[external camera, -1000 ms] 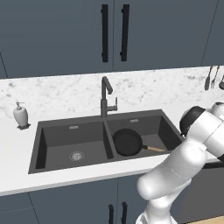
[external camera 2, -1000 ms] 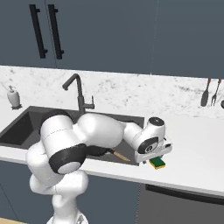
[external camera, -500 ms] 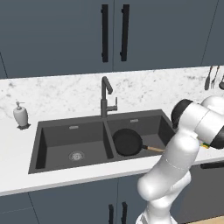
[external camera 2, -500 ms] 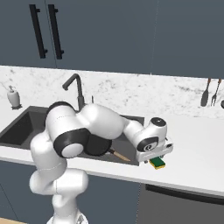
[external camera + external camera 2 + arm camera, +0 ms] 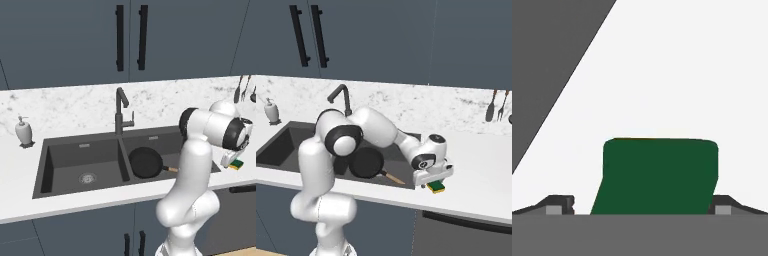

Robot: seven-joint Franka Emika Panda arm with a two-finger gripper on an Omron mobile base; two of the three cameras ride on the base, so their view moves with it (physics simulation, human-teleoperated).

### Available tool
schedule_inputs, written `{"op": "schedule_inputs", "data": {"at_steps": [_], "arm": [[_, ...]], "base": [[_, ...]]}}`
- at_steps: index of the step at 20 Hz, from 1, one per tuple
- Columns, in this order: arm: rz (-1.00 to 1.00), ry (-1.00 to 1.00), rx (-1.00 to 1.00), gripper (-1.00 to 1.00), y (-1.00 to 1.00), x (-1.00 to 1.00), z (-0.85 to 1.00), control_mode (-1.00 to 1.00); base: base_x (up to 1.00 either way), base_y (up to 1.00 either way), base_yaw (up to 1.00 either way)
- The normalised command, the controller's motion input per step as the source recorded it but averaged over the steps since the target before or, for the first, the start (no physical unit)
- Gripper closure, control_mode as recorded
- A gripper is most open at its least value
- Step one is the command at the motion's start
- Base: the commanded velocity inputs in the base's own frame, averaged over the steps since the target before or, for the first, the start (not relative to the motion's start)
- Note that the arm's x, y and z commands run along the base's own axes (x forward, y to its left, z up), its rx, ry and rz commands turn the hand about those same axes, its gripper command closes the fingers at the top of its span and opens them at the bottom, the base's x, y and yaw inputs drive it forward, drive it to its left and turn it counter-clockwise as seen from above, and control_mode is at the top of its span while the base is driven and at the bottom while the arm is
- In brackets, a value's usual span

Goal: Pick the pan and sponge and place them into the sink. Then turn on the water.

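**Hovering over the sponge at the table's near edge**

Standing wide apart, the end effector (image 5: 434, 180) hangs right over the green-topped sponge (image 5: 436, 187), which lies on the white table (image 5: 481, 180) just right of the sink (image 5: 75, 165), near the front edge. In the hand view the sponge (image 5: 657, 177) sits between the two fingertips (image 5: 559, 204), not pinched. The black pan (image 5: 146, 162) lies in the sink's right basin, its handle pointing right.

Arm (image 5: 381, 131) stretched low to right, wrist bent down; gripper (image 5: 434, 181) pointing downward, jaws spread wide.
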Motion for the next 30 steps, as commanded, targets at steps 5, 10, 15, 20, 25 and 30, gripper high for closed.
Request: {"op": "schedule_inputs", "data": {"at_steps": [5,10,15,20,25,30], "arm": [[0.0,0.08,0.0,-1.0,-0.07,0.1,-0.29,-1.0],[0.0,0.08,0.0,1.0,0.0,-0.06,-0.43,-1.0],[0.0,-0.01,-0.01,1.0,0.0,-0.63,-0.31,-1.0],[-0.02,-0.15,0.0,1.0,0.09,-0.81,0.03,-1.0],[0.0,-0.26,0.0,1.0,0.61,-0.51,0.59,-1.0],[0.0,-0.18,0.0,1.0,0.97,-0.03,0.92,-1.0]], "base": [[0.0,0.0,0.0],[0.0,0.0,0.0],[0.0,0.0,0.0],[0.0,0.0,0.0],[0.0,0.0,0.0],[0.0,0.0,0.0]]}}
